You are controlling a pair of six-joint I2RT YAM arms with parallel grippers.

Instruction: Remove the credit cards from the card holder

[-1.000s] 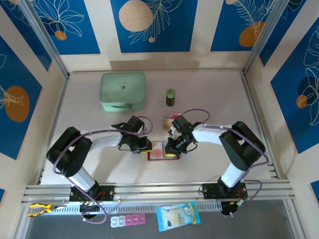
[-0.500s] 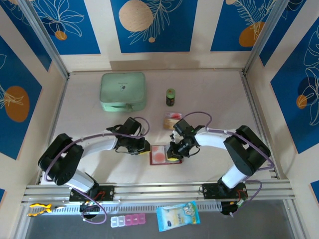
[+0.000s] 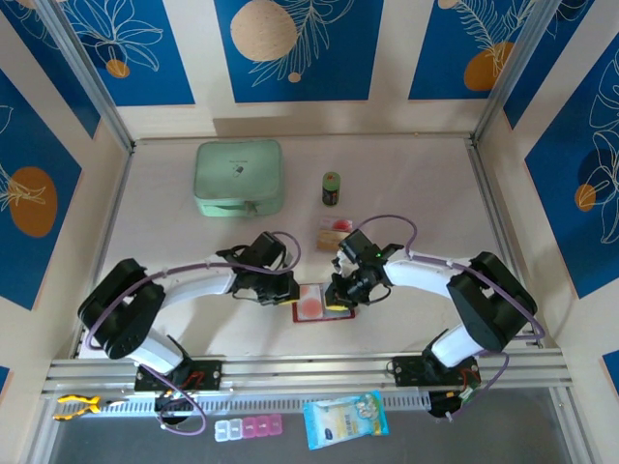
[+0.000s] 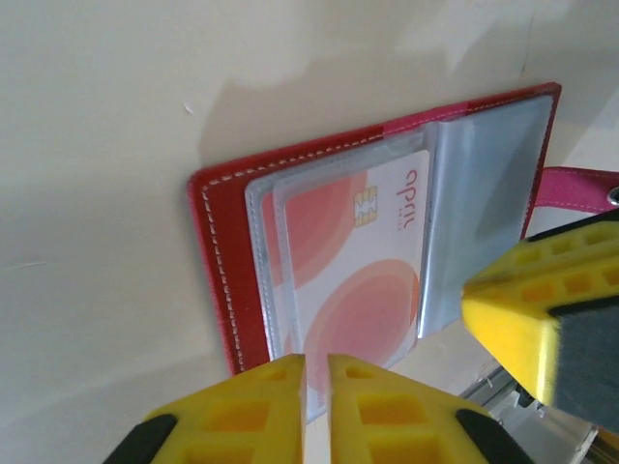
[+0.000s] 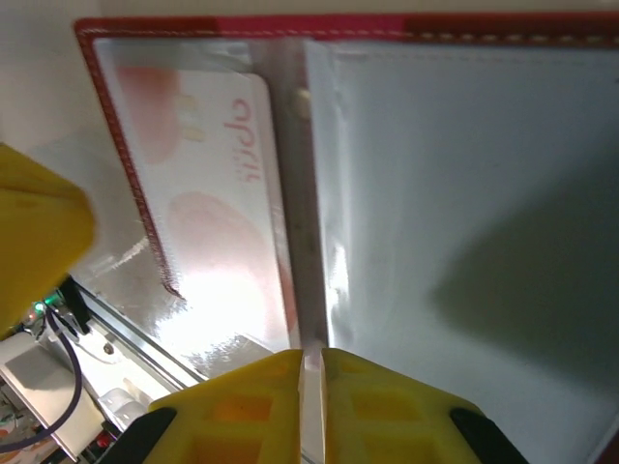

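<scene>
The dark-red card holder (image 4: 218, 253) (image 3: 299, 313) lies open on the table in front of both arms. A whitish credit card (image 4: 353, 266) with pink circles sticks out of its clear sleeve toward my left gripper (image 4: 316, 362), which is closing at the card's near edge. My left gripper (image 3: 289, 292) sits at the holder's left side. My right gripper (image 5: 312, 356) is shut on the edge of a clear sleeve (image 5: 464, 193) at the holder's fold, at its right side (image 3: 339, 292). The same card (image 5: 208, 184) shows under plastic in the right wrist view.
A clear tray (image 3: 334, 233) with cards stands just behind the holder, and a small jar (image 3: 331, 188) behind that. A mint-green zip case (image 3: 239, 178) sits at the back left. A blue-white packet (image 3: 345, 418) and a pill box (image 3: 249, 427) lie below the table's front rail.
My left gripper has stayed at the holder's left edge and is closing at the card. The holder has shifted slightly right. The right gripper has kept its hold on the sleeve.
</scene>
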